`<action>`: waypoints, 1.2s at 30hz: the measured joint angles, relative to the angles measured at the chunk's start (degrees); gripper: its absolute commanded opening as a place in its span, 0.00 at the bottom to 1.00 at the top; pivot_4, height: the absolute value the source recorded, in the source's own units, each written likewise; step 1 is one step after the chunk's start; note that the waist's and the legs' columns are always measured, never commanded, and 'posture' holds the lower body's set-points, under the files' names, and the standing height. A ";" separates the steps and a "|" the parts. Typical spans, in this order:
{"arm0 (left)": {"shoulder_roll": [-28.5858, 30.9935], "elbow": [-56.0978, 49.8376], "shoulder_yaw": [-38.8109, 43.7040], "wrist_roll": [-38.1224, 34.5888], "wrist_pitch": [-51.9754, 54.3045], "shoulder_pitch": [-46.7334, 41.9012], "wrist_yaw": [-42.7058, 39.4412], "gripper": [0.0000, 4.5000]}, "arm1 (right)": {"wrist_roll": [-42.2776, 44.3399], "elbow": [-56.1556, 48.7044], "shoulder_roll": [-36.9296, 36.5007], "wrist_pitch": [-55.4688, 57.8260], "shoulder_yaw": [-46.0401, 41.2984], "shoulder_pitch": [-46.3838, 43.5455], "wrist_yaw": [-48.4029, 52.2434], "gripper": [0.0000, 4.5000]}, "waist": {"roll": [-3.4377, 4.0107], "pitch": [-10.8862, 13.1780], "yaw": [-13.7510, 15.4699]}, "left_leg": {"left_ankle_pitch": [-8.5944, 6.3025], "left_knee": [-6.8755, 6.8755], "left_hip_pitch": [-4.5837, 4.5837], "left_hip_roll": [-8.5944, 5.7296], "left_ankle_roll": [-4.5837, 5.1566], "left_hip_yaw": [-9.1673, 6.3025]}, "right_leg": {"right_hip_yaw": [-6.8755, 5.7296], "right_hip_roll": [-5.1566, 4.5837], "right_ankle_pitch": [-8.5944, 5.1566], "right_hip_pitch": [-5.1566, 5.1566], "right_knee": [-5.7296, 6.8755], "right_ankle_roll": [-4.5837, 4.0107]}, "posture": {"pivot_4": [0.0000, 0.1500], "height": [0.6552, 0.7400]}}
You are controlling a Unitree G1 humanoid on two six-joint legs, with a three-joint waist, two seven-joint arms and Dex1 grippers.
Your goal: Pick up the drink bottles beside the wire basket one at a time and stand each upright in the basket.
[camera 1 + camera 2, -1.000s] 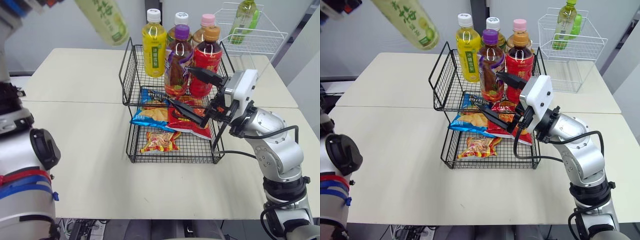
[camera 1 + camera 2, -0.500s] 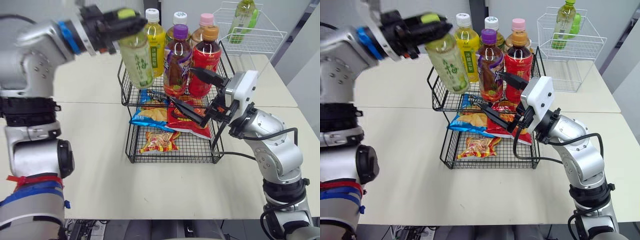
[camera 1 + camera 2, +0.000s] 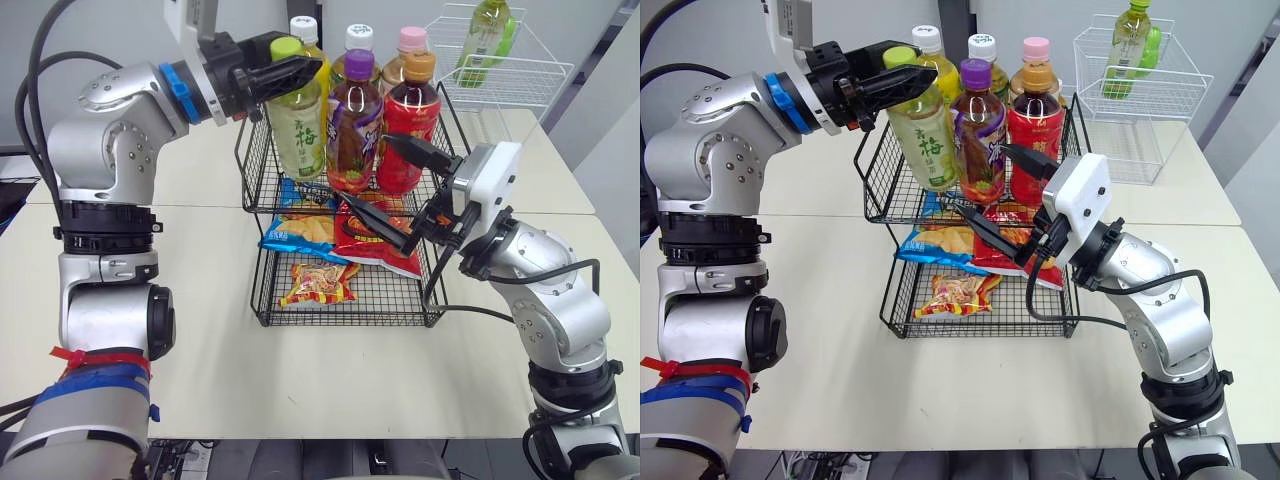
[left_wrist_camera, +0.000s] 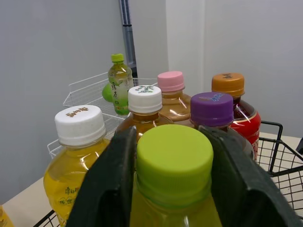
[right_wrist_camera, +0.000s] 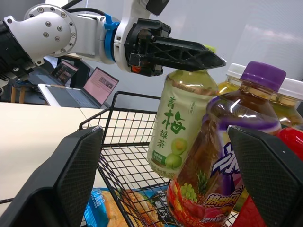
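While the left claw (image 3: 300, 68) pinches the lime-capped green tea bottle (image 3: 297, 130) at its neck, the bottle hangs slightly tilted inside the black wire basket's (image 3: 243, 150) upper tier. Seating it upright, then letting go, seems the next move; the right claw (image 3: 365, 175) stands spread.

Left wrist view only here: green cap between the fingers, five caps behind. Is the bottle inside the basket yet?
Observer: Yes. The green-tea bottle hangs in the upper tier of the black wire basket, front left corner, base below the rim. I can't tell if it touches the wire floor.
Operator: Tilted?
Observer: Slightly, base leaning toward the purple-capped bottle.
Operator: Right arm?
Observer: The right gripper is open at the basket's front, holding nothing.
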 measured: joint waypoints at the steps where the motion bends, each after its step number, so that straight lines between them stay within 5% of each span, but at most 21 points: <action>1: -0.02 0.01 0.00 -0.02 0.02 0.00 -0.12 0.82 | 0.02 -0.21 0.00 0.25 0.00 0.00 -0.19 1.00 | 0.00 0.00 0.00 | 0.00 0.01 0.00 0.00 0.00 0.00 | 0.00 0.00 0.00 0.00 0.00 0.00 | 1.00 1.00; 4: 0.01 0.00 0.26 -0.15 0.21 0.00 -0.11 0.99 | 0.18 -0.38 -0.02 0.46 0.00 0.01 -0.36 1.00 | 0.00 0.00 0.00 | 0.00 0.01 0.00 0.00 0.00 0.00 | 0.00 0.00 0.00 0.00 0.00 0.00 | 1.00 1.00; 14: 8.10 -6.39 8.54 -2.60 5.00 9.35 1.81 0.99 | 3.78 -0.08 -2.13 1.52 -3.48 -1.82 0.88 1.00 | 0.02 -0.01 -0.82 | 0.00 0.00 0.06 0.03 0.01 0.02 | 0.03 0.01 0.00 -0.01 0.05 -0.01 | 1.00 1.00; 19: 13.83 -4.05 12.80 -1.18 2.15 16.70 2.34 0.99 | 6.97 2.36 -8.97 1.50 -9.91 -5.87 4.68 1.00 | 0.03 -0.01 -0.76 | -0.01 0.01 0.07 0.01 0.01 0.03 | 0.01 -0.01 0.00 0.04 0.01 -0.01 | 1.00 1.00; 29: 21.05 9.16 17.45 3.80 -10.67 31.88 -1.28 0.99 | 8.69 27.16 -29.10 1.66 -22.30 -5.00 19.82 1.00 | 0.02 -0.02 0.25 | -0.02 0.01 0.12 -0.02 0.05 0.19 | 0.08 -0.08 0.00 0.10 -0.05 -0.01 | 1.00 1.00; 36: 19.46 16.05 16.61 9.00 -17.98 38.46 0.94 0.99 | 3.55 48.20 -30.38 -5.39 -22.33 3.21 29.00 1.00 | 0.03 -0.02 0.19 | -0.01 0.06 0.16 0.03 0.07 0.24 | 0.11 -0.05 0.01 0.11 0.00 -0.01 | 1.00 1.00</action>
